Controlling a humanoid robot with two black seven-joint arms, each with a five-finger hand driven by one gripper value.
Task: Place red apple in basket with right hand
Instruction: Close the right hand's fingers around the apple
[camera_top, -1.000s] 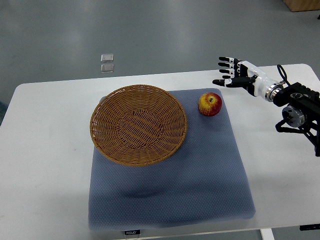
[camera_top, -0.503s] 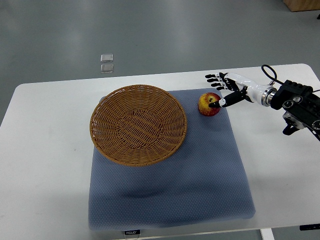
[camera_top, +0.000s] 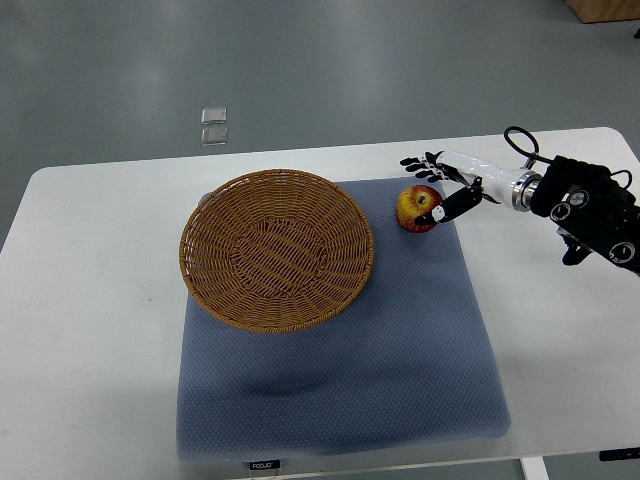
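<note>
My right robot hand (camera_top: 432, 180) has come down and shifted a little over the last second: it was already hanging close to the fruit, and now it sits right at the red apple (camera_top: 419, 208). The fingers (camera_top: 418, 161) are spread above the apple's far side and the thumb (camera_top: 440, 210) rests against its near right flank, so the robot hand is wide and cupped around the apple rather than clamped on it; I judge it holds nothing yet

The apple itself has not shifted. It sits on the blue-grey mat (camera_top: 340, 380), just beside the right rim of the wicker basket (camera_top: 277, 250) but outside it, and the basket has nothing in it

What this means for the task: the reach is done and I am at the point of grasping. Next I need to curl the fingers down over the top while the thumb presses in, get a firm hold, lift, and carry the apple a short way left over the rim. The apple is round and smooth, so a thumb pushing alone could roll it toward the basket edge before the fingers close

My left arm is out of sight
</note>
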